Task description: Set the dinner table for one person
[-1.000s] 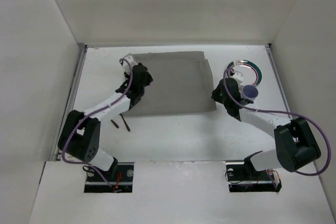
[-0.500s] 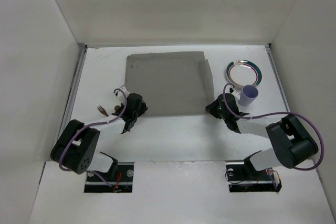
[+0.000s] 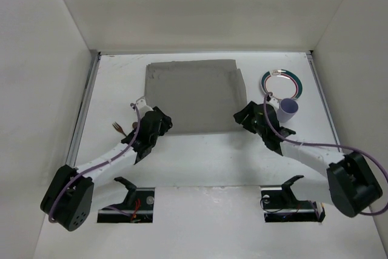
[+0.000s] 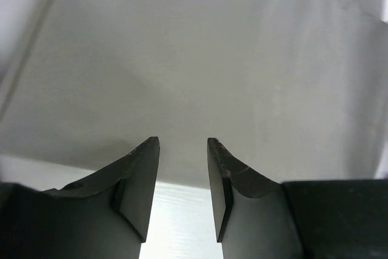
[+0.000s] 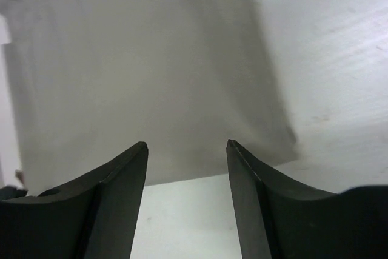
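Note:
The dinner table (image 3: 206, 162) is the big white top. A grey cloth mat (image 3: 194, 92) lies flat at its middle back. My left gripper (image 3: 159, 123) hovers at the mat's near left corner, open, and in the left wrist view nothing sits between its jaws (image 4: 183, 144), with the mat (image 4: 200, 59) just ahead. My right gripper (image 3: 243, 116) is at the near right corner, open and empty (image 5: 187, 145), facing the mat's edge (image 5: 139, 71).
A round plate with a green and pink rim (image 3: 282, 82) lies at the back right, with a purple cup (image 3: 288, 108) just in front of it. A brown fork (image 3: 117, 127) shows left of the left arm. Metal rails run along both side edges.
The mat lies much as it did a second ago. The left gripper came back to its near left corner; the right one stayed by its near right corner. The right gripper's jaws have opened.

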You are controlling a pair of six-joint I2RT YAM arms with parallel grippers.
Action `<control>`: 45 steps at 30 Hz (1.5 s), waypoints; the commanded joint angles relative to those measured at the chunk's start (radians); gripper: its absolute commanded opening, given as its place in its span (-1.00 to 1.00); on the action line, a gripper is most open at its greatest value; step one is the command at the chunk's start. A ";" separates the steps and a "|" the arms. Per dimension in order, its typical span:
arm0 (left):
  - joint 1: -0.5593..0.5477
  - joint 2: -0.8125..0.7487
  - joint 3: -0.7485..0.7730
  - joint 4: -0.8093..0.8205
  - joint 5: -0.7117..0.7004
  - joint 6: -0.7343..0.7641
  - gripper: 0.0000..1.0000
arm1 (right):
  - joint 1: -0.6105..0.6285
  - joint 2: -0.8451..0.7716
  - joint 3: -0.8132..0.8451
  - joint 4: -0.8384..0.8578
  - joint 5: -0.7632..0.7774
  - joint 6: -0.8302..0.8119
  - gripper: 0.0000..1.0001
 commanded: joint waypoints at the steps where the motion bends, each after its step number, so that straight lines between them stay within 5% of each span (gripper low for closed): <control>1: -0.074 -0.022 0.093 0.022 -0.044 0.085 -0.27 | 0.058 -0.116 0.123 -0.125 0.074 -0.095 0.25; 6: -0.175 0.060 0.140 0.137 -0.072 0.189 -0.23 | 0.066 -0.212 0.223 -0.270 0.212 -0.198 0.25; 11: -0.222 0.137 0.162 0.254 -0.066 0.248 -0.21 | -0.034 -0.288 0.284 -0.368 0.293 -0.269 -0.56; 13: -0.228 0.163 0.163 0.295 -0.062 0.260 -0.21 | -0.089 -0.295 0.295 -0.382 0.327 -0.281 -0.67; 17: -0.251 0.186 0.138 0.350 -0.049 0.269 -0.20 | -0.233 -0.246 0.355 -0.379 0.330 -0.310 -0.63; 21: -0.258 0.194 0.104 0.381 -0.049 0.281 -0.20 | -0.374 -0.168 0.422 -0.325 0.323 -0.303 -0.11; 26: -0.245 0.188 0.078 0.396 -0.043 0.268 -0.18 | -0.577 -0.026 0.510 -0.267 0.203 -0.263 0.21; 33: -0.242 0.185 0.068 0.415 -0.014 0.252 -0.15 | -0.790 0.249 0.521 -0.132 -0.035 -0.109 0.18; 45: -0.228 0.200 0.062 0.433 0.018 0.226 -0.14 | -0.850 0.511 0.514 -0.035 -0.167 -0.048 0.08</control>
